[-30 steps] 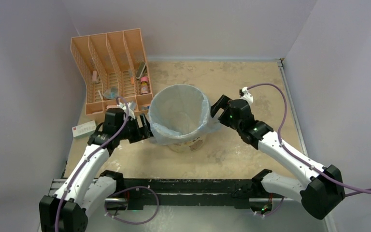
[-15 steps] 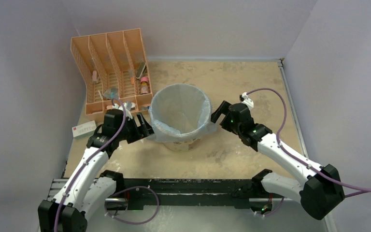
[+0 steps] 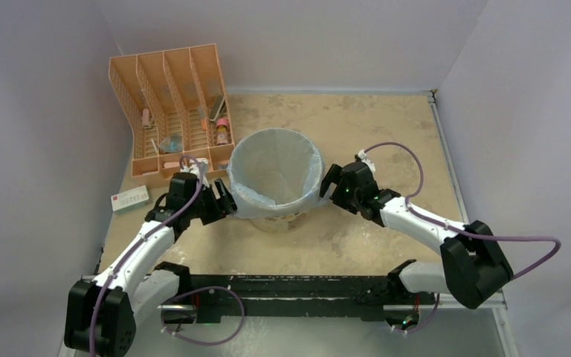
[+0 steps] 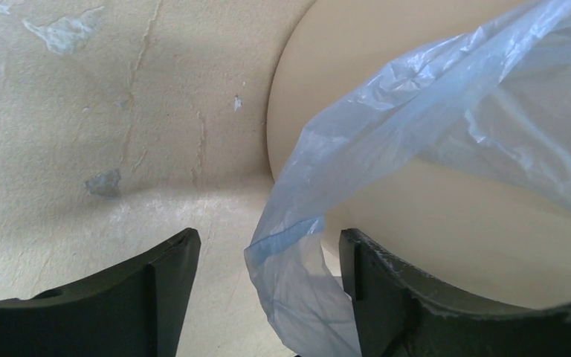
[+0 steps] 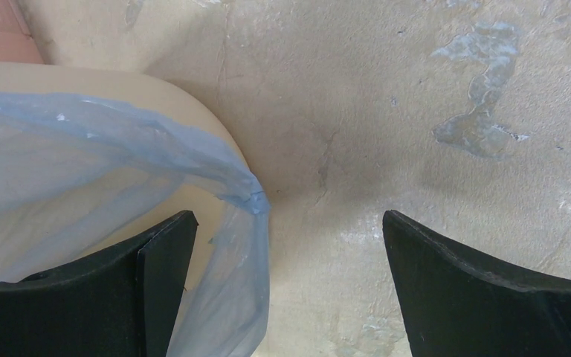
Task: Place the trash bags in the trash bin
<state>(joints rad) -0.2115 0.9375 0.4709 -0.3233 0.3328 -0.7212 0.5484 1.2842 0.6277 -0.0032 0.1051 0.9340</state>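
From above, the bin (image 3: 288, 219) stands mid-desk (image 3: 386, 126) with the bag (image 3: 275, 167) already inside as a liner, its mouth folded out over the rim. The left claw (image 3: 221, 201) and right claw (image 3: 330, 182) sit low on opposite sides of the bin, close to the skirt of film. The rack (image 3: 167, 89) stands behind, close to the left claw and well apart from the right.

In the left wrist view, the left claw (image 4: 268, 238) is released, jaws spread. A loose tail of bag (image 4: 297, 245) hangs between them against the bin wall (image 4: 357, 44). It seems to brush the right finger, though that is hard to tell.

In the right wrist view, the right claw (image 5: 288, 219) is also released and gapes wide. The bag's hem (image 5: 242, 190) droops beside the inner finger, and most of the gap shows bare desk.

The film looks very light, limp and slippery, likely to bunch, cling or slide up off the rim, and to tear if dragged over an edge. The thicker rolled hem is probably the best hold: pinch it shallowly and ease it downward to seat the liner.
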